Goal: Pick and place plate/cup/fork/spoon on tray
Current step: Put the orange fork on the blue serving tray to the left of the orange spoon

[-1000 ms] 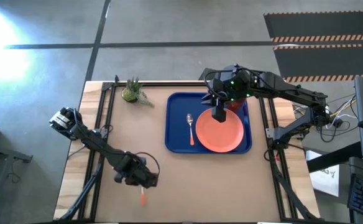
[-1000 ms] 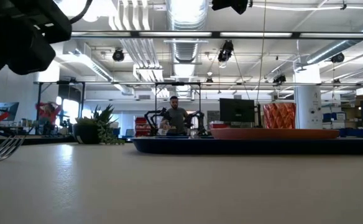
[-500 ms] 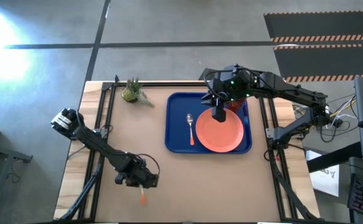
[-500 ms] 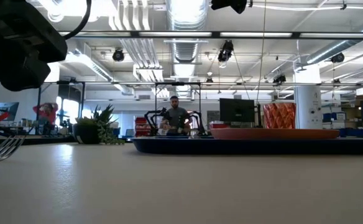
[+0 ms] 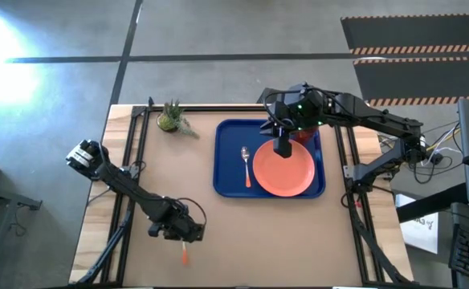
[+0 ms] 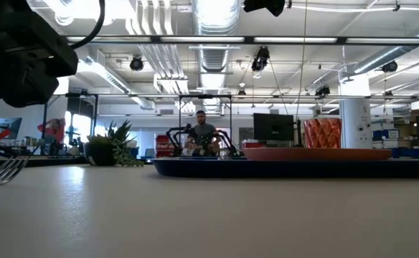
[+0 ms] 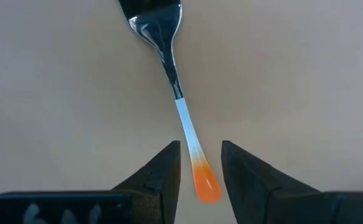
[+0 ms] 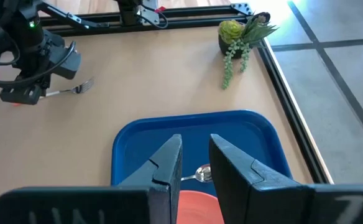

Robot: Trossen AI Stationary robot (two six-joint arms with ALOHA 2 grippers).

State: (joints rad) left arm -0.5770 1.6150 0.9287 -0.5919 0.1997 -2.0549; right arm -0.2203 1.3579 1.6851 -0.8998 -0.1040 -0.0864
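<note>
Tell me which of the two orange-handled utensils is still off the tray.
The fork. It lies on the bare table with its handle end between the left claw's fingers, while the spoon already lies in the blue tray beside the plate.

Workshop hall around a brown table

The table (image 5: pixel 242 233) is set on a grey concrete floor (image 5: pixel 218 80) crossed by dark seams, with a striped black mat (image 5: pixel 415 36) beyond its far right corner. Behind the table, ceiling ducts (image 6: pixel 213 29), strip lights, a white column (image 6: pixel 354 122), monitors (image 6: pixel 273 129) and a seated person (image 6: pixel 202 134) are seen.
</note>
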